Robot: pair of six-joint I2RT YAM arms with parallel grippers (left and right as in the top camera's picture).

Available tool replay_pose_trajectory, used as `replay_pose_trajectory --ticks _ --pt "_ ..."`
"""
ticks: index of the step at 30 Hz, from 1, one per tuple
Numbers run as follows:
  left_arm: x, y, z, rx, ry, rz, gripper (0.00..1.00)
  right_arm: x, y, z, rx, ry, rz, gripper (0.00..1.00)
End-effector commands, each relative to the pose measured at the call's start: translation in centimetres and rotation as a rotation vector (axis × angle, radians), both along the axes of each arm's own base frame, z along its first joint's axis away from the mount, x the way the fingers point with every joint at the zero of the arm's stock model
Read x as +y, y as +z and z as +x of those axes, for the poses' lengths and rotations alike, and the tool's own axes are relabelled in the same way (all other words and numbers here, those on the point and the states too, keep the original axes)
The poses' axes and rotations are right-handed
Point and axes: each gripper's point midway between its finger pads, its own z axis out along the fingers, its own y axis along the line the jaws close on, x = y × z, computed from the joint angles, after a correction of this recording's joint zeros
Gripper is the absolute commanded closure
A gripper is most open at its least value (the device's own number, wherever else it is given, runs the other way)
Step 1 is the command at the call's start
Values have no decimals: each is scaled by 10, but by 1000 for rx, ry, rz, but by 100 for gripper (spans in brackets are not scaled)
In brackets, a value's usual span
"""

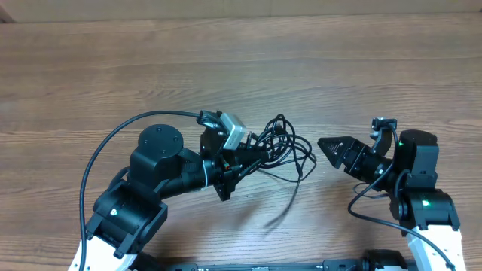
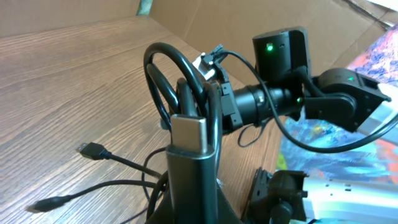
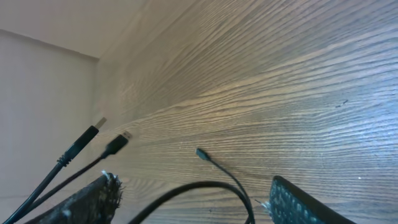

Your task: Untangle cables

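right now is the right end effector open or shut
Open. The right end effector has its fingers wide apart in its wrist view, with a cable passing loose between them.

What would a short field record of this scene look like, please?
surface: wooden table
cables: black tangle near the middle
left gripper: shut on a raised loop of the cables
right gripper: open, nothing gripped
loose ends: plugs hanging above the surface
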Motion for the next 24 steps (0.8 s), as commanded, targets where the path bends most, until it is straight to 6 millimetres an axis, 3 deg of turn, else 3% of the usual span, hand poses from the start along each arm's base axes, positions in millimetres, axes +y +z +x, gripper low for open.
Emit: replay_pose_trajectory --ticks 1,4,8,12,16,24 --pt "9 5 7 -81 41 33 96 3 23 -3 -108 45 -17 23" --pt "10 0 6 -113 28 67 96 4 37 -9 -170 50 -24 20" --pt "10 -8 0 -183 -28 127 96 17 67 -28 -367 181 -53 19" --pt "3 -7 -19 -274 -173 128 95 30 93 -52 -553 309 -78 15" --pt "-5 2 -46 -396 -363 74 96 43 107 -71 -662 428 -62 11" --pt "-6 2 -65 -472 -486 46 96 62 131 -102 -816 640 36 17"
